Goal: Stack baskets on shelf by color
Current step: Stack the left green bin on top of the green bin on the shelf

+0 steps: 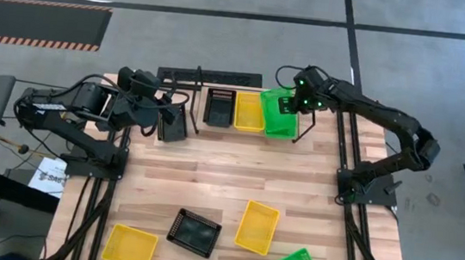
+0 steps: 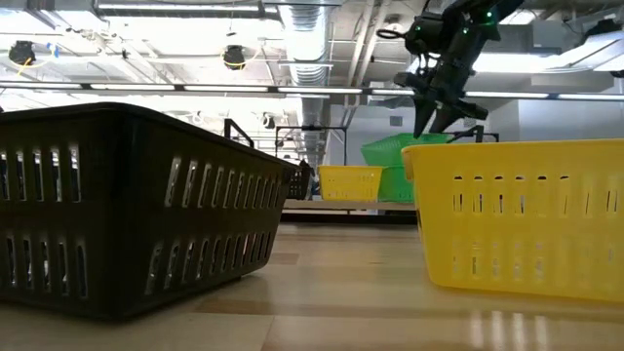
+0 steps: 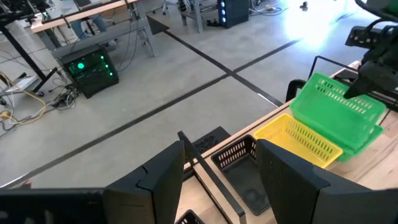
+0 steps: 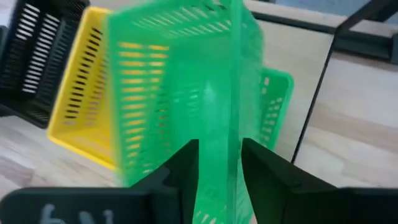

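right claw (image 4: 219, 163) narrow, astride green basket (image 1: 279, 113) wall, stacking it with its colour on shelf (image 1: 306, 131) | left claw (image 3: 221, 171) wide, holds nothing

Nine baskets (image 1: 257, 226), three per colour

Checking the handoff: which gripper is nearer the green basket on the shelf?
Right. The right gripper straddles the green basket's rim; the left gripper is off past the black basket and yellow basket.

The right gripper's (image 4: 219, 171) parted fingers straddle a green basket's (image 4: 180, 93) wall, a yellow basket (image 4: 81, 93) just beside it.
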Controlling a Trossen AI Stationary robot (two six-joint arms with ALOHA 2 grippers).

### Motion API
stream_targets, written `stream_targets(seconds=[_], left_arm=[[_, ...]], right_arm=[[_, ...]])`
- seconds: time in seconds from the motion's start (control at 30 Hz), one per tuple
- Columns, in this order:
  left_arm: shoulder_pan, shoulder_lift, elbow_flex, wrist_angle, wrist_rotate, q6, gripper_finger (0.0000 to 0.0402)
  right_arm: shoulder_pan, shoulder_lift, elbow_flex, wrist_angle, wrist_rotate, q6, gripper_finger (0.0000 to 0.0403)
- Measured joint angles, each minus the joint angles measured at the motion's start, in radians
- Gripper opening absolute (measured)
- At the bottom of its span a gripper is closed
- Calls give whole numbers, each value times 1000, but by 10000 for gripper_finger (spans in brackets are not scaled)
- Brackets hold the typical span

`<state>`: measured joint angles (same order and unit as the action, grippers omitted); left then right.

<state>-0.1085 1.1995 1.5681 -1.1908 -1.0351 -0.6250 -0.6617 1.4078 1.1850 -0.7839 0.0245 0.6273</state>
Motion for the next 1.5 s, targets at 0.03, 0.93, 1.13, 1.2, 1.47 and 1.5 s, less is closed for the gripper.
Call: stream_targets(seconds=[0.03, 0.93, 1.13, 1.2, 1.47, 1.5], left_arm=[[0, 0, 0, 0, 0, 0, 189], [0, 0, 0, 0, 0, 4, 189], [0, 0, 0, 0, 0, -3, 189], [0, 2, 0, 0, 0, -4, 189], [0, 16, -1, -1, -6, -3, 189], [0, 15, -1, -1, -6, -3, 189]], right_arm=[[0, 0, 8, -2, 0, 0, 144], [21, -1, 63, -31, 15, -8, 118], [43, -1, 63, -131, 5, -11, 91], [52, -1, 63, -182, 17, -11, 71], [67, -1, 63, -163, 42, -33, 34], [67, 1, 63, -159, 49, -39, 37]])
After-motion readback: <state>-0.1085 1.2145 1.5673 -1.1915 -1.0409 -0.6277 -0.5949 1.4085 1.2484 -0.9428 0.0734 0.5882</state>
